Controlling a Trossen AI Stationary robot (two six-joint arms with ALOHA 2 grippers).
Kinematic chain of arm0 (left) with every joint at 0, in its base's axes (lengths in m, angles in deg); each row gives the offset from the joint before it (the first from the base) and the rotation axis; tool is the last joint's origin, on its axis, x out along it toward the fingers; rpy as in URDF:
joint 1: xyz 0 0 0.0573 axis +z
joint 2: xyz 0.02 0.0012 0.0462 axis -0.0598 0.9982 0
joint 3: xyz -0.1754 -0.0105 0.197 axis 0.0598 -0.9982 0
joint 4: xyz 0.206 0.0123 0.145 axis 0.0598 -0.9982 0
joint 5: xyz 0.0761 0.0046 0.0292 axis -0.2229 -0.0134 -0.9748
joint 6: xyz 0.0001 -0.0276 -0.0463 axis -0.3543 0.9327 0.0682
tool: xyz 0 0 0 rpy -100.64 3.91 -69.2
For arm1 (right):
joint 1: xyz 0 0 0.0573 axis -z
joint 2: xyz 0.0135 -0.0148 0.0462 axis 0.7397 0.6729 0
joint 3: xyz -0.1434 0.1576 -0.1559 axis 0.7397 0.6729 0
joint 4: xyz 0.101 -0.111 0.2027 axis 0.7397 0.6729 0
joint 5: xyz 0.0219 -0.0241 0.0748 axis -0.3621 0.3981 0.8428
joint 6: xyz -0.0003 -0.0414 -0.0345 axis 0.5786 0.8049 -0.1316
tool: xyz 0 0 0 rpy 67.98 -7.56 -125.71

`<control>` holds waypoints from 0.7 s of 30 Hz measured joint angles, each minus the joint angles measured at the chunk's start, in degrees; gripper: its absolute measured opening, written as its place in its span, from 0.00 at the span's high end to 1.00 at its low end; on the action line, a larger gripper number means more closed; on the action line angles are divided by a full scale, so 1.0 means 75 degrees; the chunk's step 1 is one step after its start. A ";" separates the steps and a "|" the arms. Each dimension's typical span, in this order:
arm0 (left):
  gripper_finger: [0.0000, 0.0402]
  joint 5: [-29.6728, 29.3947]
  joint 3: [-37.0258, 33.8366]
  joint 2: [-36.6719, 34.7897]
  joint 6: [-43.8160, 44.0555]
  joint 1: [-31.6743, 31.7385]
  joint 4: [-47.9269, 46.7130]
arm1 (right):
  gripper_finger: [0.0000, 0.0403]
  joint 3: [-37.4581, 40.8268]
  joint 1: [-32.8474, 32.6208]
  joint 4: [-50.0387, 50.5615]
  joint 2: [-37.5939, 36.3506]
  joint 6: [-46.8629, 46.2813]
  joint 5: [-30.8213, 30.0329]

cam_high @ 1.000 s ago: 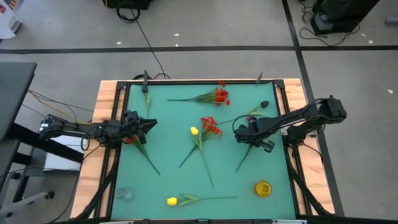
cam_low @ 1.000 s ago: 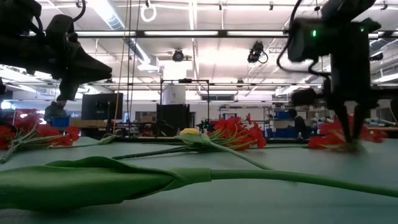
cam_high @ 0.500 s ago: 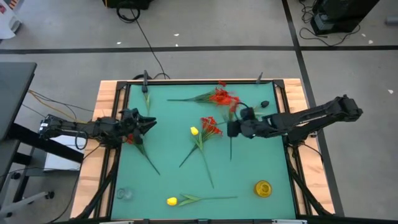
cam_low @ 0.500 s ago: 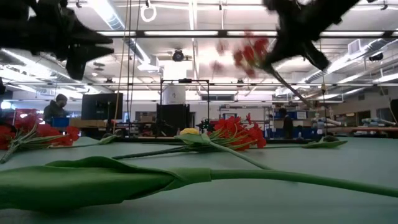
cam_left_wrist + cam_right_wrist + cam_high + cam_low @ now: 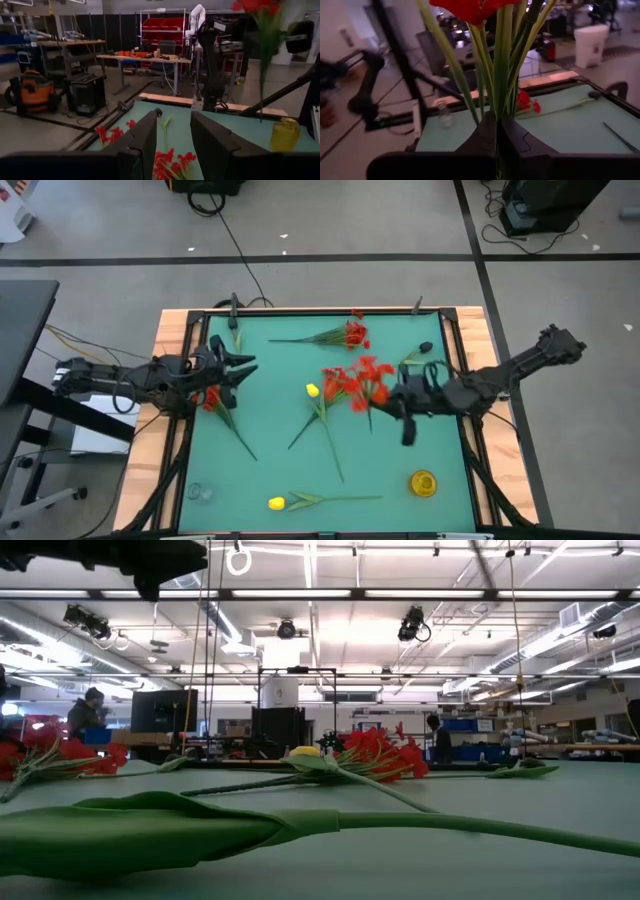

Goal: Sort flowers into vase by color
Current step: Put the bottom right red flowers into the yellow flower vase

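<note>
My right gripper (image 5: 400, 400) (image 5: 496, 125) is raised over the table's right half, shut on a red flower (image 5: 362, 380) whose blooms (image 5: 470, 7) stand above the fingers. The left wrist view shows this flower (image 5: 260, 20) upright in the air. My left gripper (image 5: 236, 370) (image 5: 172, 145) is open and hovers at the left edge above another red flower (image 5: 212, 400) lying on the mat. A yellow vase (image 5: 423, 482) stands near the right near corner, and a clear glass vase (image 5: 200, 492) at the left near corner. My right gripper pinches the red flower's bundle of green stalks (image 5: 500, 100) between its two fingers, which are shut around them. The stalks rise straight out from the fingertips with the blooms at the free end. The flower is lifted clear of the table and stands about upright.
A red flower (image 5: 345, 335) lies near the far edge. A red and a yellow flower (image 5: 325, 392) cross at the centre. A yellow tulip (image 5: 278, 502) lies along the near edge. A leafy stem (image 5: 412, 360) and a small black object (image 5: 425, 348) lie far right.
My right gripper, shut on a red flower on the mat's right side, has lifted it clear and swung it from lying to upright, blooms up. It has risen out of the low view. My left gripper has also risen and shifted slightly toward the far edge.
</note>
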 joint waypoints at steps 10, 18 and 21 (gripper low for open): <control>0.69 0.0000 0.0165 0.0473 0.0659 0.0001 0.0411 | 0.98 0.0000 -0.2331 0.0312 -0.0640 0.0648 -0.1451; 0.69 0.0000 0.0165 0.0476 0.0766 0.0001 0.0339 | 0.98 -0.0003 -0.3910 0.0395 -0.1063 -0.0144 -0.1393; 0.69 0.0000 0.0165 0.0473 0.0766 0.0000 0.0338 | 0.98 -0.0003 -0.4672 0.0890 -0.0984 -0.0179 -0.1953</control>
